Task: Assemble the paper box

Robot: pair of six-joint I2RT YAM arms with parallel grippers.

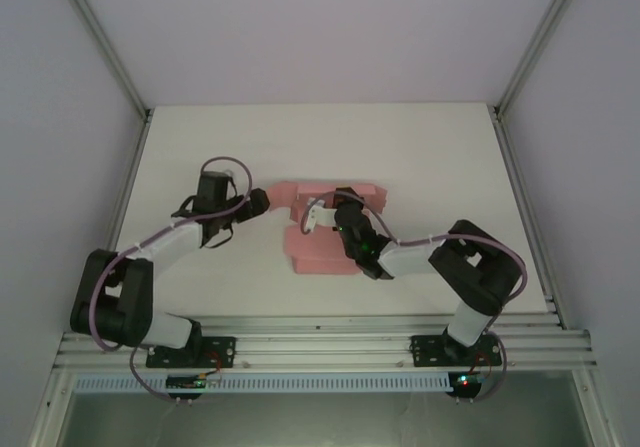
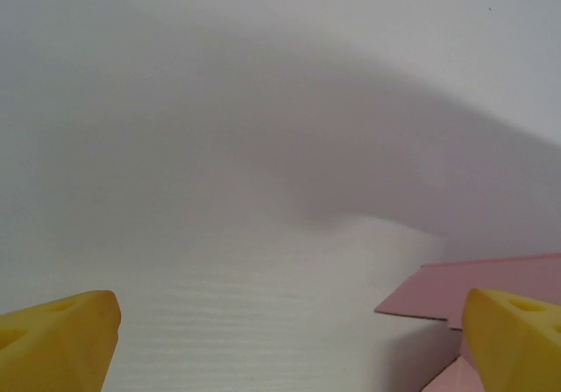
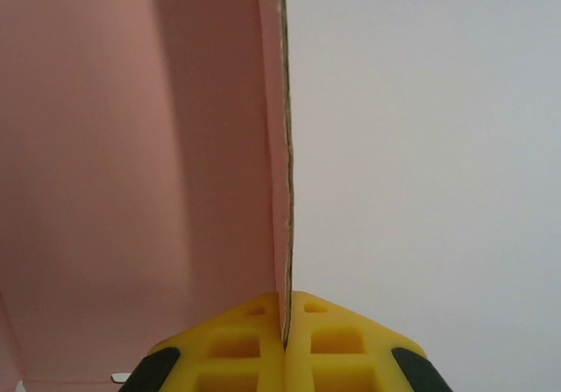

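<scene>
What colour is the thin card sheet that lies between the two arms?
Plain pink; the thin card paper box shows best in the top external view.

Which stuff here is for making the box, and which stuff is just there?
For the job:
paper box, pink card lying on the table
right gripper, shut on an edge of the card
left gripper, open, next to the card

Just there:
white table
metal rail at the near edge
side wall
</scene>
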